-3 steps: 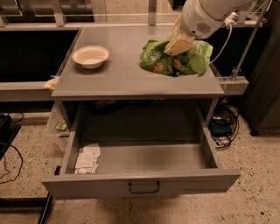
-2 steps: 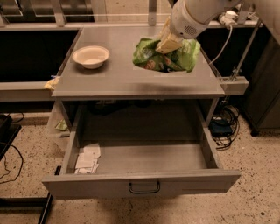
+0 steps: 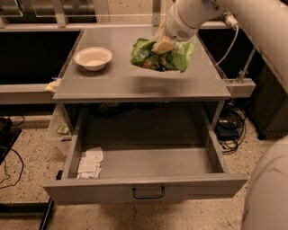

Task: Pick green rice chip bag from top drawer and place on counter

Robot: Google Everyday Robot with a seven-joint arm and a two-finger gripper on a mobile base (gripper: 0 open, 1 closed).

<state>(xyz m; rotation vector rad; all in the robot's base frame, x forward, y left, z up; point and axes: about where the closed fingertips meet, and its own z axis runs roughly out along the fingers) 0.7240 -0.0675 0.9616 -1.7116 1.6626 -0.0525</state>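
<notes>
Above the right half of the tabletop [image 3: 108,85], the end effector [image 3: 163,46] hangs from a white arm [image 3: 198,13] that enters from the upper right. Its tan fingers [image 3: 165,42] are closed on the upper edge of the bag [image 3: 177,58], a crumpled green packet with orange-red print. The bag is held clear of the surface, and a soft shadow [image 3: 153,83] lies on the tabletop directly beneath it. A shallow white bowl [image 3: 93,57] stands upright on the left half of the tabletop, well apart from the bag. Below, the drawer [image 3: 90,192] is pulled out toward the camera, with a dark loop handle [image 3: 148,193] at the centre of its front panel. White paper slips [image 3: 90,162] lie in the drawer's front left corner. Cables [image 3: 229,128] lie on the floor to the right.
</notes>
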